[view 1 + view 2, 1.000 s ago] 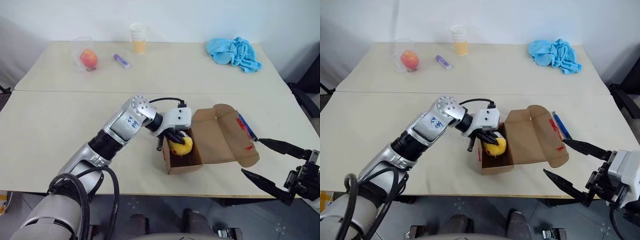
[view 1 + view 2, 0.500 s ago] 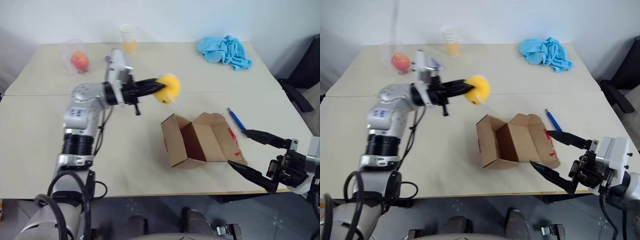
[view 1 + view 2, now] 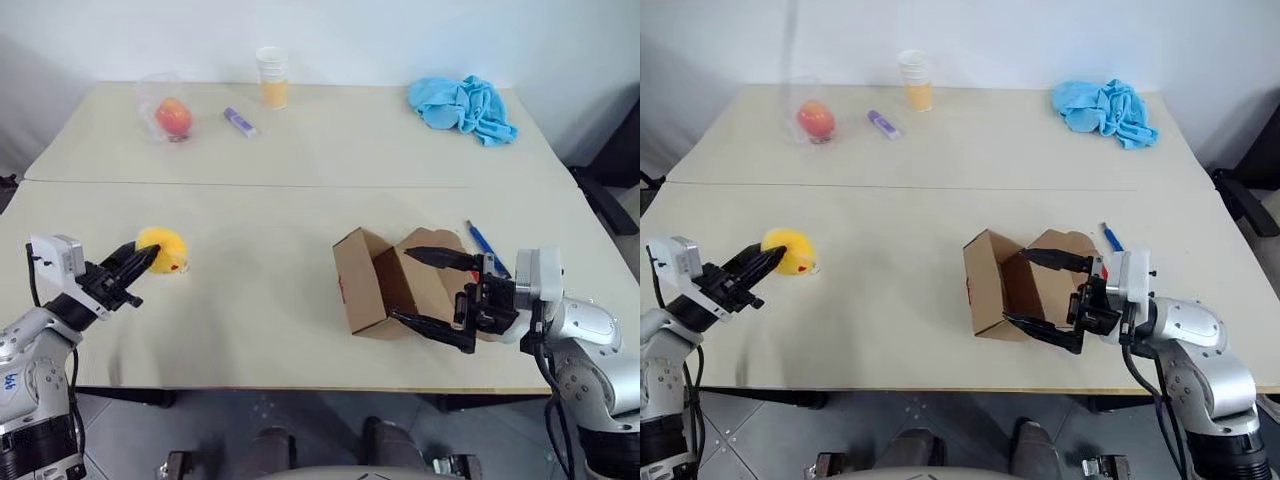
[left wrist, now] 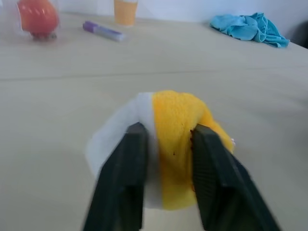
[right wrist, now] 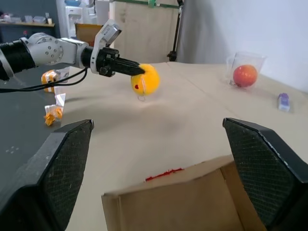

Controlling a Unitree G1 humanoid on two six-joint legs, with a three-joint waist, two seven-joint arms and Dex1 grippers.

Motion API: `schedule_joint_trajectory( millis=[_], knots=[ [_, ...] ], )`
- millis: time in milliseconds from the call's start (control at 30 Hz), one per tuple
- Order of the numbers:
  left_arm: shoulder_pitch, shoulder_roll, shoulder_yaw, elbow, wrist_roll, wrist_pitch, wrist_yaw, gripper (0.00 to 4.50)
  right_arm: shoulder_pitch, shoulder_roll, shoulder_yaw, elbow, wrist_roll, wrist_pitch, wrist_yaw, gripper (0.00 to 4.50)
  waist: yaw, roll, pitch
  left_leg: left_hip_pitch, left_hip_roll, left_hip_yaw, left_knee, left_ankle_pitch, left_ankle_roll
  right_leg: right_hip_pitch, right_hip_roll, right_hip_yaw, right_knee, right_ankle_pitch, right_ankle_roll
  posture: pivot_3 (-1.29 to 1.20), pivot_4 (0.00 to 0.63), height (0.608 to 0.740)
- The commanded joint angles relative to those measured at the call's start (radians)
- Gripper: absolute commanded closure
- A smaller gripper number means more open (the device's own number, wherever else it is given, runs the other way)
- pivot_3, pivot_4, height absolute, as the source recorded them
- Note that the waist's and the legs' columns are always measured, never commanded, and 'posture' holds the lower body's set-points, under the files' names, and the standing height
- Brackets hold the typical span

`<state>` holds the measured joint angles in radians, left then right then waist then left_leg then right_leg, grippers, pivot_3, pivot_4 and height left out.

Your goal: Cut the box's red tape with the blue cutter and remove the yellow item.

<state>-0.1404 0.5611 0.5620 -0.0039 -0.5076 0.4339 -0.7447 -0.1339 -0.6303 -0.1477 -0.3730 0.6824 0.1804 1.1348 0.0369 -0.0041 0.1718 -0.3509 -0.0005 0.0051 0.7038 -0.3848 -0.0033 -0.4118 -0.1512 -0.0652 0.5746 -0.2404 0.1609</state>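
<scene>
since the earlier frame: yellow item point(image 3: 163, 248) carried out of the box point(image 3: 385, 296) to the near left part of the table point(image 3: 300, 160), still pinched at the fingertips of the left gripper point(image 3: 143, 258); right gripper point(image 3: 418, 290) has come in to straddle the opened box, jaws spread wide, gripping nothing.
around: blue cutter point(image 3: 483, 243) lies just right of the box. far edge holds an orange-red fruit in a clear plastic cup point(image 3: 172, 116), a short purple stick point(image 3: 239, 121), a paper cup point(image 3: 273, 76) and a crumpled blue cloth point(image 3: 464, 106). nothing blocks the item.
surface: two pale beige tabletops, seam between; white wall behind.
materials: fuzzy round ball, red mark; brown cardboard, flaps up, torn red tape point(image 5: 162, 174) at the rim.
</scene>
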Motion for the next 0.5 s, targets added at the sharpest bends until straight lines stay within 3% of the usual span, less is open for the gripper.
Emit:
schedule_joint_trajectory(
  millis=[33,233,500],
  knots=[
    [-0.006,0.018,-0.032,0.002,0.002,0.003,0.018,1.79,-0.022,-0.008,0.0,0.019,-0.016,-0.029,0.021,0.0,-0.009,0.0,0.0,0.0,0.0,0.0,0.0,0.0,0.0,0.0,0.0,0.0,0.0,0.0,0.0,0.0,0.15,0.74],
    [-0.002,0.09,-0.051,0.039,0.056,-0.064,0.021,0.04,-0.024,-0.024,-0.027,0.042,-0.026,-0.033,0.03,0.0,-0.024,0.0,0.0,0.0,0.001,0.003,-0.002,0.0,0.0,-0.003,0.0,0.0,0.0,0.0,-0.001,0.0,0.15,0.74],
    [0.281,0.256,0.086,-0.035,0.036,-0.126,-0.188,0.04,0.062,-0.085,-0.128,0.018,-0.002,-0.029,0.048,0.0,-0.041,0.001,0.001,0.001,0.001,0.005,-0.004,-0.001,-0.001,-0.004,0.0,0.0,-0.001,-0.001,-0.001,0.0,0.15,0.74]
  ],
)
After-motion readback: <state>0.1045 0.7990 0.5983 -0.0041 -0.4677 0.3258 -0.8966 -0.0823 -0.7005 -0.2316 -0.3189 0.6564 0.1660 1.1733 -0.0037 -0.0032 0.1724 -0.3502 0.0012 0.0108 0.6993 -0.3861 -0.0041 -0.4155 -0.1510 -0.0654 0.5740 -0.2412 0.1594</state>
